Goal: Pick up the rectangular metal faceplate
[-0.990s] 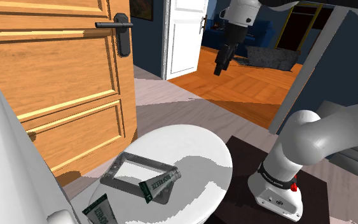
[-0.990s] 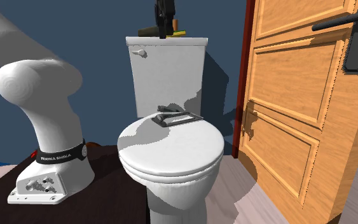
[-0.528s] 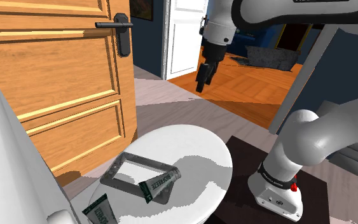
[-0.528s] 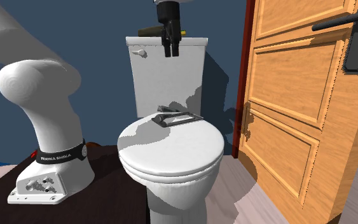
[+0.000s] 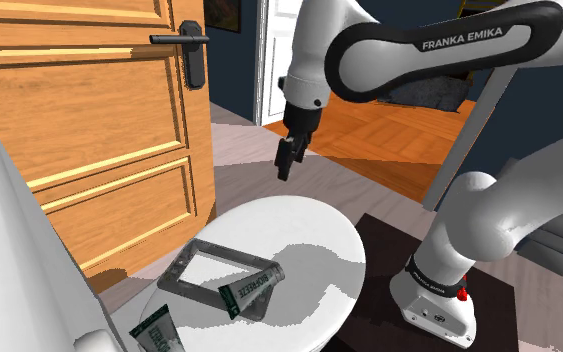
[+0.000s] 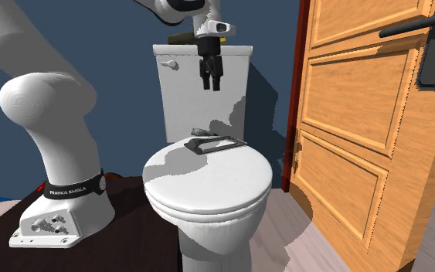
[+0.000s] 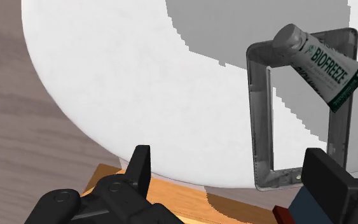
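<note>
Arm (image 5: 469,40) showing "FRANKA EMIKA". Gripper (image 5: 284,165) hanging over toilet lid (image 5: 299,225), fingers standing apart, gripping nothing. 1 grey faceplate (image 5: 231,250) lying flat on lid, lower left of shoulder view. 2 tubes: "BIOFREEZE" tube (image 7: 317,63) lying across faceplate's corner; 2nd tube (image 5: 157,328) sitting further lower left.

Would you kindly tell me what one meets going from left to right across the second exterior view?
Arm's base → flush lever → grey faceplate on the toilet lid → wooden door.
</note>
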You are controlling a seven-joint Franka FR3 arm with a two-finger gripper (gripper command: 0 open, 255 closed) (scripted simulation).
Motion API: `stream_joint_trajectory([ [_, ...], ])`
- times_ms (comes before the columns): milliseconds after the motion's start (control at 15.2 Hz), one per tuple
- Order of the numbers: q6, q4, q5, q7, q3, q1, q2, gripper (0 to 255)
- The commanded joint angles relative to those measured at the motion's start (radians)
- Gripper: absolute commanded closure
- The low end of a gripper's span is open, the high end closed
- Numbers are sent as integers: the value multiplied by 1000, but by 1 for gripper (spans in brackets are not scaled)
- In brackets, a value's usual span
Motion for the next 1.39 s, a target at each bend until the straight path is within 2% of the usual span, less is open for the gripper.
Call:
stream_joint_trajectory([
  [0,43,8,0,34,41,10,52,0],
  [330,151,38,-29,118,135,24,199,0],
  [594,227,81,-88,203,207,30,335,0],
  [990,309,179,-248,365,281,58,569,0],
  [1320,336,295,-408,502,281,133,775,0],
])
